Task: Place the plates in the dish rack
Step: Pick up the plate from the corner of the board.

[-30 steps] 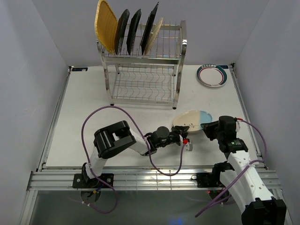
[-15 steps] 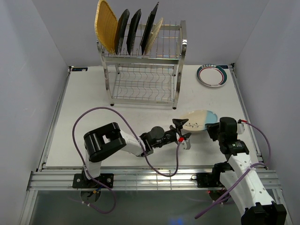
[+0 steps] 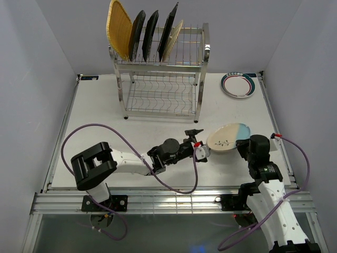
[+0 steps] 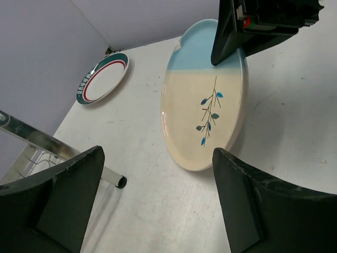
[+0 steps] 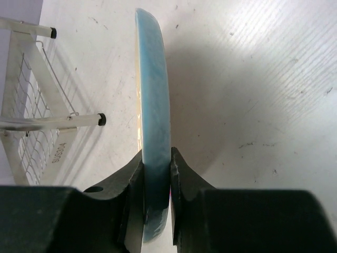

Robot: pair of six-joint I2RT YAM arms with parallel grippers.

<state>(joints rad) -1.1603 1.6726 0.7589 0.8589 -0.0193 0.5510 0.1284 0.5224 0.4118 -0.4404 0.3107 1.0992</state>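
The cream-blue plate [image 3: 227, 136] with a leaf sprig [image 4: 205, 100] stands tilted on edge, and my right gripper [image 3: 245, 147] is shut on its blue rim [image 5: 152, 105], jaws pinching both faces [image 5: 156, 168]. My left gripper [image 3: 198, 141] stands open just left of that plate, nothing between its fingers [image 4: 158, 205]. The teal-rimmed plate [image 3: 238, 84] lies flat at the back right [image 4: 102, 78]. The dish rack [image 3: 158, 79] stands at the back, with a woven orange plate [image 3: 120, 29] and several dark and pale plates upright in its top tier.
The rack's lower tier [image 3: 160, 97] holds nothing. One rack foot [image 4: 118, 182] sits close to the left gripper, and the rack's feet [image 5: 100, 119] show left of the held plate. Grey walls enclose the white table [image 3: 105, 116].
My left gripper has opened, let go of the cream-blue plate and risen. The right gripper has carried the plate a little to the right, still shut on it.
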